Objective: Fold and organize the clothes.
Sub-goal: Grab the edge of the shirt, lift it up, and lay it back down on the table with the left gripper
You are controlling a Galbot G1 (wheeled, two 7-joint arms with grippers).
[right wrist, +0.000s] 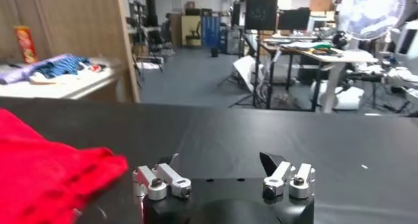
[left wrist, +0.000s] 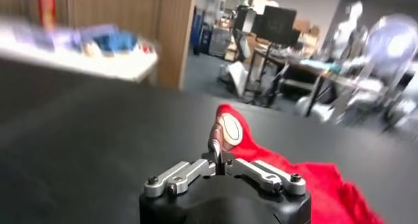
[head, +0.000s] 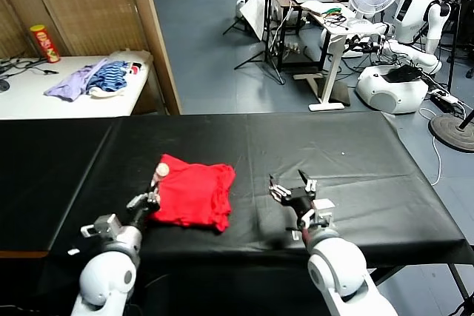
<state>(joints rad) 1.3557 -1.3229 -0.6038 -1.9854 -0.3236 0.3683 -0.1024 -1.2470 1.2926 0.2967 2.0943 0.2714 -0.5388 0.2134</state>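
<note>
So the red T-shirt [head: 194, 196] is sitting folded up into a rough square on the black worktop [head: 355, 153], a bit left of the middle and fairly close to the robot's edge. It's not a super neat fold; the near edge is kind of rumpled and the right side bunches a little. The far-left corner is lifted into a small peak, and you can see a bit of brown-and-white print [left wrist: 229, 130] showing on that corner.

The left gripper [head: 150, 199] is right at the shirt's left edge, and its fingers are pinched together on that raised corner. In the left wrist view you can see the two fingertips meeting on the red fabric just under the print, so it has hold of the shirt.

The right gripper [head: 293, 183] is moving over bare black worktop to the right of the shirt, not touching it, with its fingers spread wide and nothing between them.

Off in the back left there's a white side table [head: 44, 98] with a purple garment [head: 70, 83] and a blue-striped one [head: 112, 78] piled on it, plus a red and yellow can [head: 45, 43] standing upright.
</note>
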